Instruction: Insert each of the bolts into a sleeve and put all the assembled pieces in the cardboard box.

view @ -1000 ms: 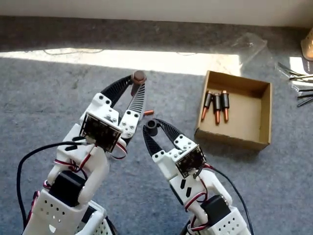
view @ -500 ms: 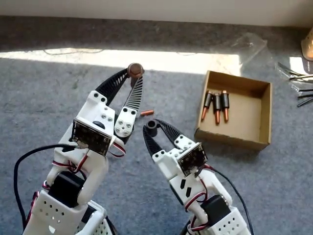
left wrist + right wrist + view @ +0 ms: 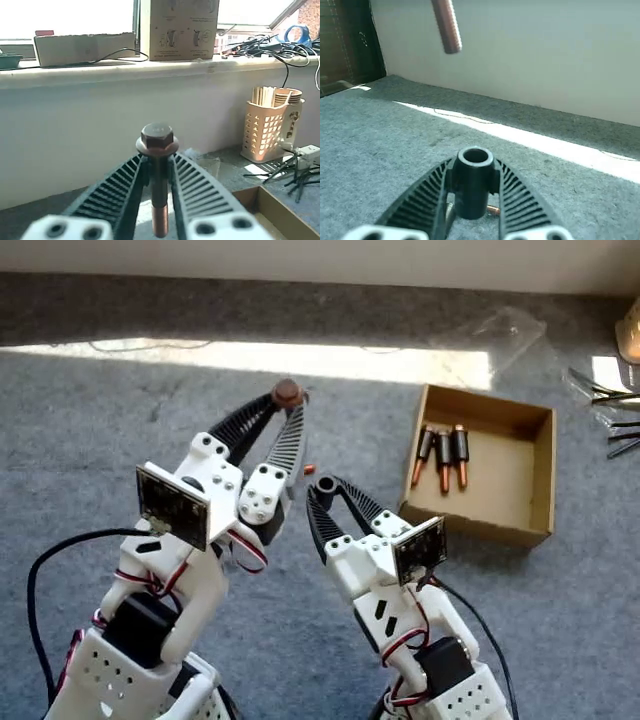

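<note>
Just beside the cardboard box [image 3: 478, 524], off its near corner, the right tool [image 3: 322, 496] is pressed onto a black sleeve [image 3: 321, 485]. It holds the sleeve upright with the bore open upward. Farther from the box, past the sleeve, the left tool [image 3: 287, 403] pinches a copper-coloured bolt [image 3: 287, 392] by the shank just under its flanged hex head. The bare end hangs down, free of the fingers. From the right wrist that bolt end [image 3: 447, 27] sits above the sleeve's mouth [image 3: 472, 159] and off to one side, not yet lined up.

Both parts look small, rigid and light. The bolt's smooth round shank could swivel or slip between the ribbed fingers if it meets the sleeve's rim off-centre. Gripping close under the head seems right, since it leaves the shank free to enter. The sleeve is best held around its middle, as it is, with the mouth unobstructed.

Inside the box lie three assembled pieces [image 3: 443, 458]. A loose bolt [image 3: 309, 469] rests on the desk [image 3: 100, 420] between the two tools, just beyond the sleeve.
</note>
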You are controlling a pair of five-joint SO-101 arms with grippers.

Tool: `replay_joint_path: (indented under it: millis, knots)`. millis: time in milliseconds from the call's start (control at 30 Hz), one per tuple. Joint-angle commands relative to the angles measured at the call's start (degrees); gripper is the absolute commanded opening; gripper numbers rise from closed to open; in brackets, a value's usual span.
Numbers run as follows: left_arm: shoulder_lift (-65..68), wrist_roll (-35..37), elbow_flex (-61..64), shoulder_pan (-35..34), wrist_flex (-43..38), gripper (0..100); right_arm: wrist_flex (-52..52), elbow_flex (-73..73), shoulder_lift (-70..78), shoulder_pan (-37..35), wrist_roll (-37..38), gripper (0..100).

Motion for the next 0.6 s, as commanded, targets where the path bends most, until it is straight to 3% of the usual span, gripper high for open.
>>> replay_joint_path:
  millis: [0,567]
  knots:
    - [-1.5,1.0,-0.1,2.4,0.4,3,0.0,8.4,-0.8,0.7,0.8,0.5]
    - [-1.5,0.7,5.6,4.2,1.6,3,0.0,8.4,-0.8,0.7,0.9,0.5]
